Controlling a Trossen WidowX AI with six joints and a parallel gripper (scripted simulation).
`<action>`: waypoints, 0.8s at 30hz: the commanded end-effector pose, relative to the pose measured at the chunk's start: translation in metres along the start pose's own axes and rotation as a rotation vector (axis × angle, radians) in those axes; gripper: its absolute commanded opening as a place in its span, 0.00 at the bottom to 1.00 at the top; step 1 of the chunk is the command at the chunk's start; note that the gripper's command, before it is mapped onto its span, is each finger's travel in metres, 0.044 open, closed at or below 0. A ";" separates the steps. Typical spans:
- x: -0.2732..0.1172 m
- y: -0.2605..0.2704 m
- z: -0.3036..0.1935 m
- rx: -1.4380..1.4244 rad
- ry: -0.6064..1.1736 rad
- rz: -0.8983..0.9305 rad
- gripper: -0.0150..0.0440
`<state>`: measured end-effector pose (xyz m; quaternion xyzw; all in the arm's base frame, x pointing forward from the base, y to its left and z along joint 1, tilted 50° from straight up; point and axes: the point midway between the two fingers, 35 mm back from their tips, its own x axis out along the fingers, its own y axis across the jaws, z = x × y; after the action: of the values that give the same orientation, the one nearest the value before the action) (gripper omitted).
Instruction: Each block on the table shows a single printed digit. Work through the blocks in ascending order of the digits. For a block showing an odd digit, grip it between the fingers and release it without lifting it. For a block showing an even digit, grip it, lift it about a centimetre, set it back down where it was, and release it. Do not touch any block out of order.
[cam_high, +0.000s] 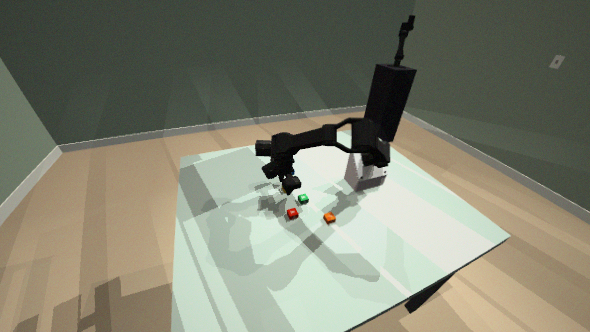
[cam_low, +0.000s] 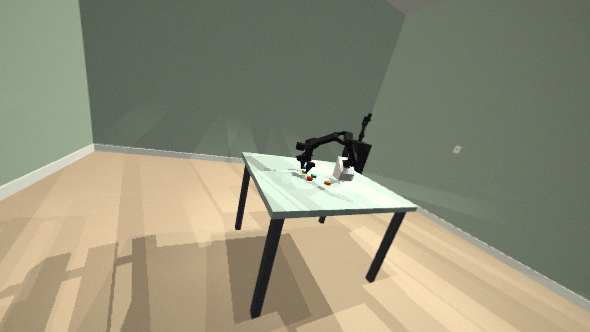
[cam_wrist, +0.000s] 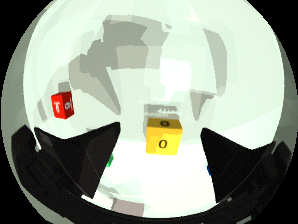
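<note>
Over the yellow block (cam_high: 284, 190) (cam_low: 304, 171) (cam_wrist: 163, 138) marked 0, I observed the claw (cam_high: 288, 192) (cam_low: 306, 171) (cam_wrist: 161, 129) standing wide, holding nothing; the red block (cam_high: 292, 213) (cam_low: 310, 178) (cam_wrist: 62, 105) lay apart.

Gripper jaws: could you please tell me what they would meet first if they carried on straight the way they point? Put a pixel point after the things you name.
Probably the yellow block (cam_wrist: 163, 142), which shows between the open jaws in the wrist view, though its depth is unclear.

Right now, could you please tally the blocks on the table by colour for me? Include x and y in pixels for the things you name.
Red (cam_high: 292, 213) (cam_low: 310, 178) (cam_wrist: 62, 105): 1
Orange (cam_high: 329, 218) (cam_low: 327, 183): 1
Green (cam_high: 303, 198) (cam_low: 314, 175) (cam_wrist: 110, 160): 1
Yellow (cam_low: 304, 171) (cam_wrist: 163, 140): 1
Blue (cam_high: 293, 173) (cam_low: 305, 167): 1
Total: 5 blocks
</note>
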<state>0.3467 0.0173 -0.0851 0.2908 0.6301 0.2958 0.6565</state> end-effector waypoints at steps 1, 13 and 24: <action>0.005 0.000 -0.001 0.008 0.000 0.004 0.93; 0.005 0.000 -0.001 0.008 0.000 0.004 0.46; 0.005 0.000 -0.001 0.008 0.000 0.004 0.46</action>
<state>0.3455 0.0204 -0.0882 0.2924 0.6308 0.2955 0.6552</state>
